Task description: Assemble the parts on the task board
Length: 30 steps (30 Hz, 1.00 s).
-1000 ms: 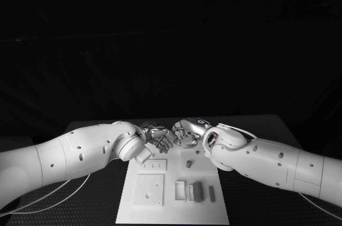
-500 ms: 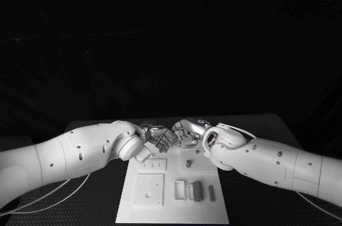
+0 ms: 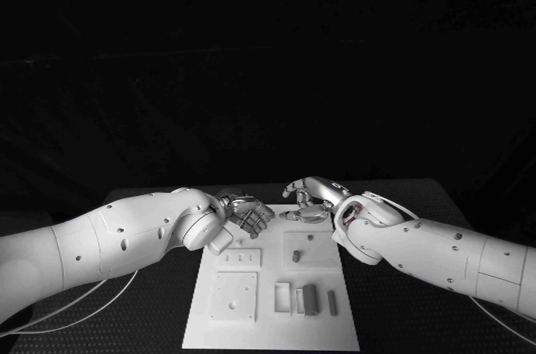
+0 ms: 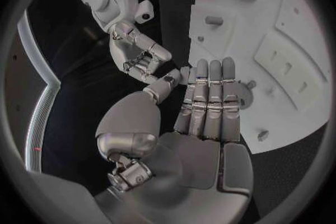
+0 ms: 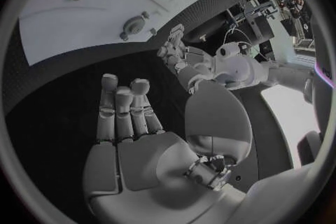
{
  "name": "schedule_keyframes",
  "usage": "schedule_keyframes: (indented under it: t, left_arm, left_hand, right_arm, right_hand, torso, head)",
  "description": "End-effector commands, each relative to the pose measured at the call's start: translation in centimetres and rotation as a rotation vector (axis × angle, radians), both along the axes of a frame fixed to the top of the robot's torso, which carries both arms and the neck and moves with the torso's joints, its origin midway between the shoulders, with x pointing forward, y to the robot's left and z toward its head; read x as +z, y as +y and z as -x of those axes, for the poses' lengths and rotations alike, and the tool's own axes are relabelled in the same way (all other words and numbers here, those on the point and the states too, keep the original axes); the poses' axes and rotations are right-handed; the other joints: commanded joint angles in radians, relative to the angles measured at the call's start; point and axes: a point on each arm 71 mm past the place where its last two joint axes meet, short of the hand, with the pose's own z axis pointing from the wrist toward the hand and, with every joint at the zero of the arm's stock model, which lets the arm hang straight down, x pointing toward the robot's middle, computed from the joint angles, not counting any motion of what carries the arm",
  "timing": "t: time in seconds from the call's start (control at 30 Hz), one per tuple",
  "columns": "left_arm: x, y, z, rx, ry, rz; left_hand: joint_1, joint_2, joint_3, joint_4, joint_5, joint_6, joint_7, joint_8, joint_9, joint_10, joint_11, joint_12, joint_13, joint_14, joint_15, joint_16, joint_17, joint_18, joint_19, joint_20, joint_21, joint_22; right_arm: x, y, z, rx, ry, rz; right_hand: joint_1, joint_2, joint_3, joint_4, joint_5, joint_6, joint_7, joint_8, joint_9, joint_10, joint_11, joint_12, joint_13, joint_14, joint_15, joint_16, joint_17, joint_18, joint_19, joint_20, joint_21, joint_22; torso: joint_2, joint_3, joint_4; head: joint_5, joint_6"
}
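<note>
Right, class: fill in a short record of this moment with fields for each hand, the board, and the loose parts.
left hand: holds a small part, fingers straight and together, at the far end of the board
right hand: holds nothing, fingers apart, over the board's far edge
task board: white plate, lengthwise mid-table
parts: small peg standing mid-board; cylinders lying flat in the near right area

White task board (image 3: 272, 323); grey parts (image 3: 310, 300); black table (image 3: 396, 311); silver left robot hand (image 3: 248, 214).

Head camera: we look down over the white board (image 3: 272, 292). Both wrist cameras sit close behind their palms, sharing the board's far end.
</note>
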Motion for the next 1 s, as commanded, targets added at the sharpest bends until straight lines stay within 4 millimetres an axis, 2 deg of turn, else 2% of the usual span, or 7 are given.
schedule_keyframes:
  t: [0.03, 0.33, 0.6, 0.63, 0.7, 0.87, 1.0]
  left_arm:
    - [-0.1, 0.1, 0.1, -0.044, 0.008, -0.050]
    - [-0.9, 1.5, 0.3, -0.112, 0.031, -0.248]
    - [-2.1, 2.7, 0.8, -0.141, 0.067, -0.375]
    - [-2.2, 2.7, 0.8, -0.154, 0.072, -0.390]
    - [-2.3, 2.8, 0.9, -0.159, 0.070, -0.414]
    - [-2.7, 3.1, 0.9, -0.157, 0.067, -0.468]
    - [-2.8, 3.3, 0.9, -0.151, 0.063, -0.511]
  left_hand:
    - [-0.008, 0.005, 0.005, -0.002, 0.005, 0.017, -0.011, 0.004, 0.001, 0.009, 0.001, 0.005, 0.002, 0.006, -0.001, 0.003, 0.003, 0.002, 0.006, -0.004, 0.002, 0.003]
    - [-0.013, 0.010, 0.008, -0.008, 0.006, 0.025, -0.003, 0.003, 0.006, 0.030, -0.001, 0.011, 0.011, 0.025, -0.008, 0.016, 0.026, 0.000, 0.018, -0.014, 0.015, 0.027]
    - [-0.020, 0.011, -0.001, -0.017, 0.011, 0.047, -0.015, 0.010, 0.037, 0.082, -0.036, 0.077, 0.098, 0.064, -0.035, 0.075, 0.118, 0.002, 0.056, -0.039, 0.064, 0.098]
    - [-0.016, 0.003, -0.010, -0.027, 0.060, 0.052, -0.020, 0.012, 0.056, 0.081, -0.055, 0.155, 0.180, 0.063, -0.056, 0.161, 0.178, 0.004, 0.069, -0.066, 0.113, 0.167]
    - [-0.016, -0.001, -0.008, -0.022, 0.088, 0.061, -0.027, 0.016, 0.078, 0.071, -0.070, 0.234, 0.259, 0.080, -0.072, 0.235, 0.206, 0.005, 0.093, -0.076, 0.157, 0.223]
    - [-0.009, -0.002, -0.013, -0.026, 0.106, 0.062, -0.052, 0.006, 0.112, 0.098, -0.106, 0.499, 0.472, 0.153, -0.132, 0.455, 0.290, 0.021, 0.186, -0.130, 0.291, 0.360]
    - [-0.018, -0.007, -0.004, -0.028, 0.118, 0.063, -0.058, -0.008, 0.135, 0.075, -0.114, 0.667, 0.594, 0.164, -0.169, 0.596, 0.316, 0.023, 0.217, -0.164, 0.394, 0.367]
  right_arm:
    - [0.5, -1.7, -0.5, -0.049, -0.013, -0.139]
    - [2.7, -6.6, -3.5, -0.202, 0.017, -0.255]
    - [5.9, -9.1, -5.8, -0.295, 0.010, -0.330]
    - [6.3, -9.3, -6.0, -0.301, 0.006, -0.336]
    - [6.8, -9.7, -6.3, -0.311, -0.002, -0.338]
    - [7.4, -10.3, -6.8, -0.335, -0.003, -0.354]
    - [7.4, -10.3, -6.9, -0.334, -0.001, -0.353]
  right_hand:
    - [-0.013, 0.004, -0.007, 0.003, -0.003, -0.007, 0.001, -0.005, -0.002, -0.162, 0.011, 0.000, -0.002, -0.010, 0.002, -0.004, -0.002, -0.002, -0.009, -0.001, -0.007, 0.003]
    - [-0.013, 0.029, -0.020, 0.007, -0.003, -0.009, 0.002, 0.000, -0.001, -0.169, 0.011, 0.002, -0.011, -0.018, 0.002, -0.004, -0.006, -0.002, -0.016, 0.000, -0.011, 0.004]
    - [-0.016, 0.043, -0.034, 0.002, -0.003, -0.010, 0.002, 0.003, -0.002, -0.172, 0.011, 0.004, -0.017, -0.021, 0.002, -0.004, -0.009, -0.002, -0.020, 0.002, -0.014, 0.004]
    - [-0.017, 0.045, -0.035, 0.002, -0.002, -0.010, 0.002, 0.003, -0.002, -0.172, 0.011, 0.004, -0.017, -0.022, 0.002, -0.004, -0.010, -0.002, -0.020, 0.002, -0.014, 0.004]
    - [-0.017, 0.047, -0.037, 0.001, -0.002, -0.010, 0.002, 0.003, -0.002, -0.173, 0.011, 0.004, -0.018, -0.022, 0.003, -0.004, -0.010, -0.002, -0.021, 0.002, -0.015, 0.004]
    - [-0.018, 0.049, -0.038, 0.000, -0.002, -0.011, 0.002, 0.004, -0.002, -0.173, 0.011, 0.004, -0.020, -0.023, 0.003, -0.004, -0.011, -0.002, -0.021, 0.003, -0.016, 0.004]
    - [-0.017, 0.051, -0.040, -0.001, -0.002, -0.011, 0.002, 0.004, -0.002, -0.174, 0.011, 0.004, -0.021, -0.023, 0.003, -0.004, -0.011, -0.002, -0.022, 0.003, -0.016, 0.004]
  torso:
    - [0.000, 0.0003, 0.0000]
    - [0.000, 0.0009, -0.0004]
    - [0.000, 0.0008, 0.0007]
    - [0.000, 0.0011, 0.0007]
    - [-0.001, 0.0009, -0.0002]
    - [0.001, 0.0000, 0.0000]
    - [0.001, -0.0002, -0.0005]
  head:
    - [0.004, -0.004]
    - [0.007, -0.016]
    - [0.010, -0.035]
    - [0.012, -0.037]
    - [0.014, -0.044]
    - [0.013, -0.055]
    - [0.015, -0.063]
